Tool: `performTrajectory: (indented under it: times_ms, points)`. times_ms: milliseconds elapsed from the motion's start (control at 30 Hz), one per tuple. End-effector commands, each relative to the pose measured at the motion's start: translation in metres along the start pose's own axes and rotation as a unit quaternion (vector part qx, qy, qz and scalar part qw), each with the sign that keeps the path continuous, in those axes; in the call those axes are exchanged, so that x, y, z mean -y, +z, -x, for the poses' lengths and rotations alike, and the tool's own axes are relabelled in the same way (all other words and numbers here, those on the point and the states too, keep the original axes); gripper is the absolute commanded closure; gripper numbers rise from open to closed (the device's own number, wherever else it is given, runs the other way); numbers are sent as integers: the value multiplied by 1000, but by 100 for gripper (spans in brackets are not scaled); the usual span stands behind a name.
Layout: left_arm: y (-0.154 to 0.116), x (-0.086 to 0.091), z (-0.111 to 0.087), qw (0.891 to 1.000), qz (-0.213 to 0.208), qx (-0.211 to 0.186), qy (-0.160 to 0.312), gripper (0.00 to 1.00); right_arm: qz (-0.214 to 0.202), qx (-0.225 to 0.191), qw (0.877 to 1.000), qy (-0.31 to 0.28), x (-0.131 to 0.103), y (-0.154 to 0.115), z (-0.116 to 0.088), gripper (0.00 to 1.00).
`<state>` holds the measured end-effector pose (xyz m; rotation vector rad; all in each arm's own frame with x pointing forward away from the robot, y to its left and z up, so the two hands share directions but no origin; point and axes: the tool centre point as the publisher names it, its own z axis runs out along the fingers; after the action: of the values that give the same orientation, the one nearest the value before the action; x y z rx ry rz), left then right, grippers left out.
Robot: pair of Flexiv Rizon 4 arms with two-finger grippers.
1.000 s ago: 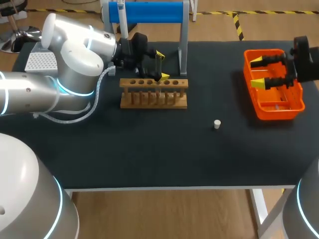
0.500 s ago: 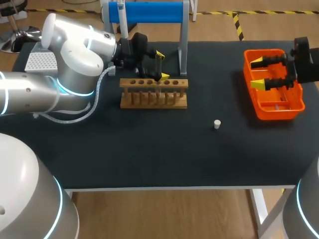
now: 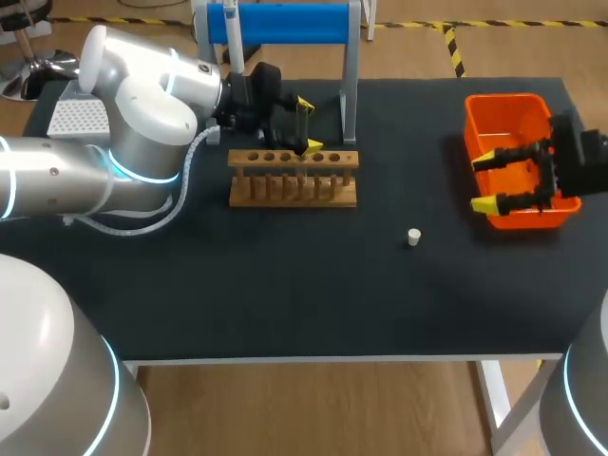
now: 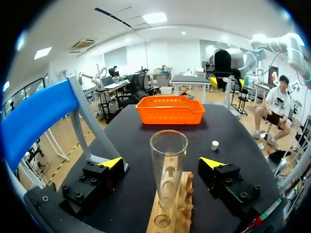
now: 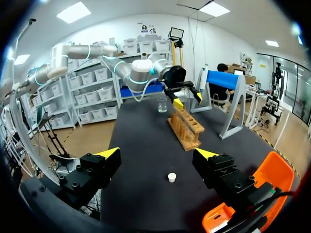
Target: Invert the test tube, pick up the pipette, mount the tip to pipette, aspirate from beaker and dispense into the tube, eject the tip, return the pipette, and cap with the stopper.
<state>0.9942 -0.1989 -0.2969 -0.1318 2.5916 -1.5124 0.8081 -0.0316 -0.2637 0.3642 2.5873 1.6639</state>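
The left gripper (image 3: 309, 124) is positioned at the far side of the wooden test tube rack (image 3: 293, 178), near the rack's middle in the head view. Its fingers are spread wide and grip nothing. In the left wrist view the glass test tube (image 4: 168, 165) stands upright in one of the holes of the rack (image 4: 175, 208), open mouth uppermost. The tube lies between the two yellow-tipped fingers of the left gripper (image 4: 162, 163), with a clear gap on each side, so neither finger touches it. The right gripper (image 3: 483, 181) is over the orange basket (image 3: 503, 106). Its fingers are fully apart and hold nothing; one yellow tip is over the basket and the other is at its near edge. The white stopper (image 3: 414, 237) lies on the black table (image 3: 285, 285), between the rack and the basket and nearer the robot than both, apart from each. In the right wrist view the stopper (image 5: 171, 177) is ahead of the open right gripper (image 5: 156, 154), the rack (image 5: 187, 127) is further ahead, and a glass beaker (image 5: 163, 104) stands beyond the rack. The blue-topped stand (image 3: 285, 24) is at the table's far edge behind the rack. A white tip box (image 3: 76, 116) sits at the far left corner.
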Motion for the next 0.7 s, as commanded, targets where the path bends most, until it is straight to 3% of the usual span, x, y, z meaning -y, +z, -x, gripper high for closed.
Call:
performTrajectory:
  times_ms: [33, 700]
  points:
    - [0, -1, -1, 1000, -2, 1, 1, 0, -1, 13, 1000, -2, 9, 7, -7, 0]
    - [0, -1, -1, 1000, -2, 1, 1, 0, -45, 37, 998, 1, 58, 36, -15, 0]
